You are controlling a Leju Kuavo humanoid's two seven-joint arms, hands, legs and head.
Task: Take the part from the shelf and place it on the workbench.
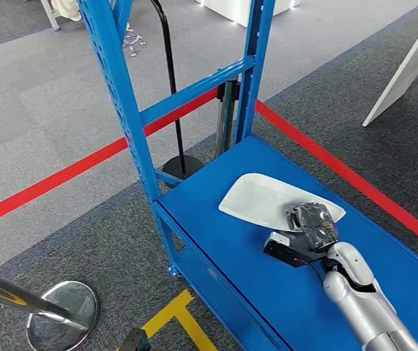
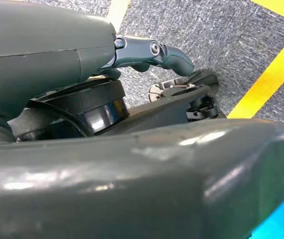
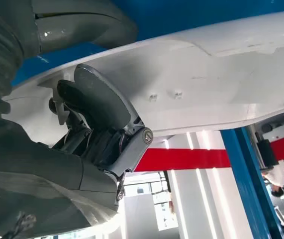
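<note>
Part: white panel [image 1: 261,199] tilted up off the blue shelf [image 1: 234,256].
Right robot hand [image 1: 310,225]: my fingers [image 3: 95,97] lie against its near end to lift it; whether they have closed on it, I cannot tell.
Left robot hand [image 2: 151,52]: hanging over the floor, holding nothing that I can see; whether open or closed I cannot tell.

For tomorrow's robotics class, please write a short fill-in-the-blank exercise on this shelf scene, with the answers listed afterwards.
1. The white part is tilted up off a shelf coloured ____.
2. The hand on the part is the robot's ____ hand.
3. The barrier belt behind the shelf is coloured ____.
4. The floor tape in front of the shelf is ____.

Answers: blue; right; red; yellow
</note>
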